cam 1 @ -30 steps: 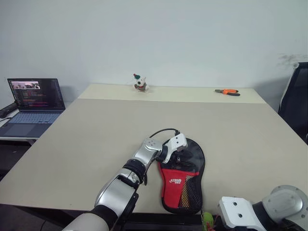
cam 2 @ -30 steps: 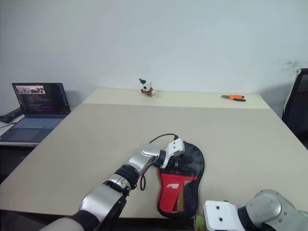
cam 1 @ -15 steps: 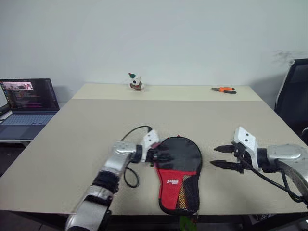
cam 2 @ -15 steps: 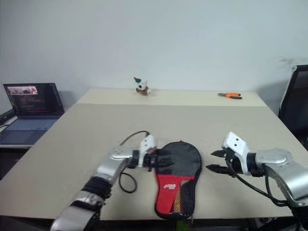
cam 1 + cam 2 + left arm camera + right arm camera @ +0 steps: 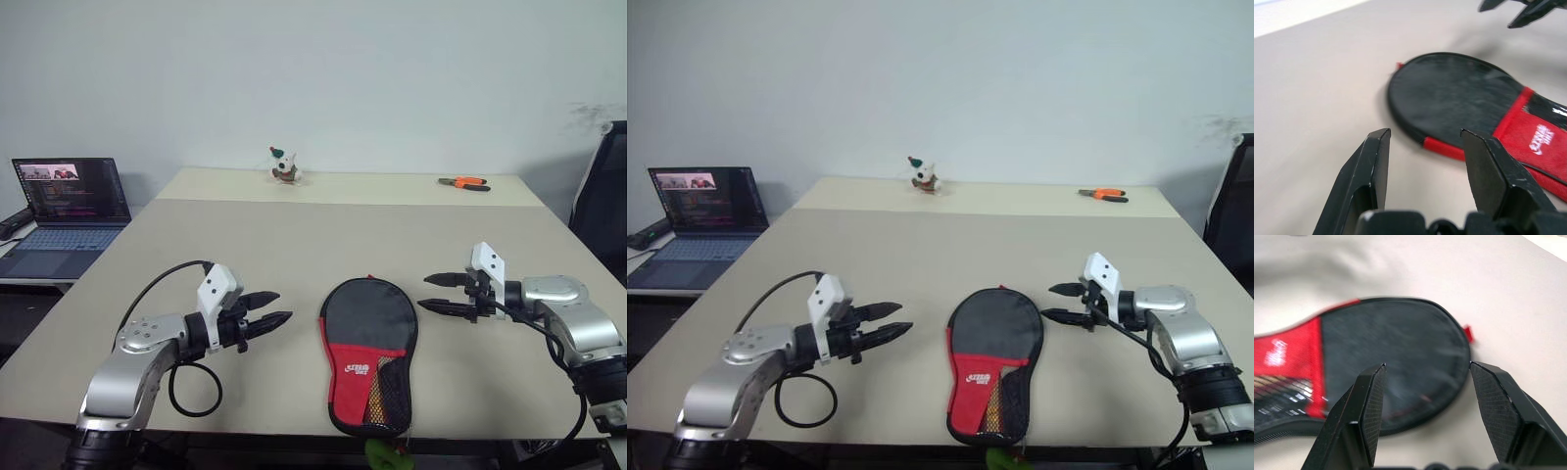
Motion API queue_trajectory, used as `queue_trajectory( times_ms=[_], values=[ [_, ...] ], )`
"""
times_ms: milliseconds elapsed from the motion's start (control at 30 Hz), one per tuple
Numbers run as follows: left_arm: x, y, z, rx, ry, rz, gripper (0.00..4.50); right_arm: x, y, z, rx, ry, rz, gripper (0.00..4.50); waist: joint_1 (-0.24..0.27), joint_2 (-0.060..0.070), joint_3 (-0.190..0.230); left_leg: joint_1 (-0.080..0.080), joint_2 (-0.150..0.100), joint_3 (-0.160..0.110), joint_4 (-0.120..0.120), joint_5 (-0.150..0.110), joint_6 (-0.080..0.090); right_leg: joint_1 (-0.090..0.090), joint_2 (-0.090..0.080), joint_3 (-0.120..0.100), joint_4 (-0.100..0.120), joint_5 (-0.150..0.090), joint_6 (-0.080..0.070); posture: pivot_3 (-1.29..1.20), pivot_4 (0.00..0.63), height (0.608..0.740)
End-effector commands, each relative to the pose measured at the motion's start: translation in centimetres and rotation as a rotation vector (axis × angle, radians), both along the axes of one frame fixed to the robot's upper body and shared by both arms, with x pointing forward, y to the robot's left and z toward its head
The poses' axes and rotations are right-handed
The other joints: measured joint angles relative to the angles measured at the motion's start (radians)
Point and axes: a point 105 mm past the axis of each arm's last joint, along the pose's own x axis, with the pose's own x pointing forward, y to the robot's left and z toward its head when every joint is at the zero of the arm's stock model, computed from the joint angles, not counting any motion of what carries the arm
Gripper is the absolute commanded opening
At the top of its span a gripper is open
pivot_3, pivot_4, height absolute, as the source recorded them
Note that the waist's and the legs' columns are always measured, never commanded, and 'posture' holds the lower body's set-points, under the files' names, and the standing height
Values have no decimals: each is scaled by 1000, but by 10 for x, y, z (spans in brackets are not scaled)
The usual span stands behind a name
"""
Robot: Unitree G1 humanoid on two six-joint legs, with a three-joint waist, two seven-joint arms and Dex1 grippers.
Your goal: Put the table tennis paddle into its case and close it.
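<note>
The case (image 5: 369,343), a black paddle-shaped pouch with a red panel and a mesh pocket, lies flat on the table (image 5: 294,245) near the front edge, round end away from me. A green pull tag (image 5: 382,450) hangs at its near end. The table tennis paddle is hidden. My left gripper (image 5: 282,305) hovers open to the left of the case, apart from it, pointing toward it. My right gripper (image 5: 423,292) hovers open to the right of the case, also apart. In the wrist views the case (image 5: 1459,98) (image 5: 1396,347) lies ahead of each pair of empty fingers.
A small toy figure (image 5: 284,166) and orange-handled pliers (image 5: 462,183) sit at the table's far edge. An open laptop (image 5: 64,201) stands on a lower surface to the left. A black chair (image 5: 602,196) is at the right.
My left gripper has drawn away from the case to the left. The right arm has come up from below the front edge to the case's right side and opened. The camera shifted.
</note>
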Motion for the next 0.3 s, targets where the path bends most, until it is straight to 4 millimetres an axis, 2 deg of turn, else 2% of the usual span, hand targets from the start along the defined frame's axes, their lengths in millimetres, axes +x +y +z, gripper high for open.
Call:
queue_trajectory(
  times_ms=[33,133,300],
  values=[
    [2,-13,16,14,-58,-24,2478,11,-24,11,-36,-68,-69,2976,2,0,0,0,-1,1,0,0,0,0,0,0,0,0,0,0,150,740],
    [9,-13,13,58,-69,-30,2478,14,-30,11,-8,-88,-135,2976,1,0,0,0,-2,1,0,0,0,0,0,0,0,0,0,0,150,740],
    [16,-11,9,31,-73,5,2478,-3,-14,-4,-10,-40,-93,2976,-1,1,0,0,-1,1,-1,0,0,0,-1,0,-1,0,0,0,150,740]
  ],
)
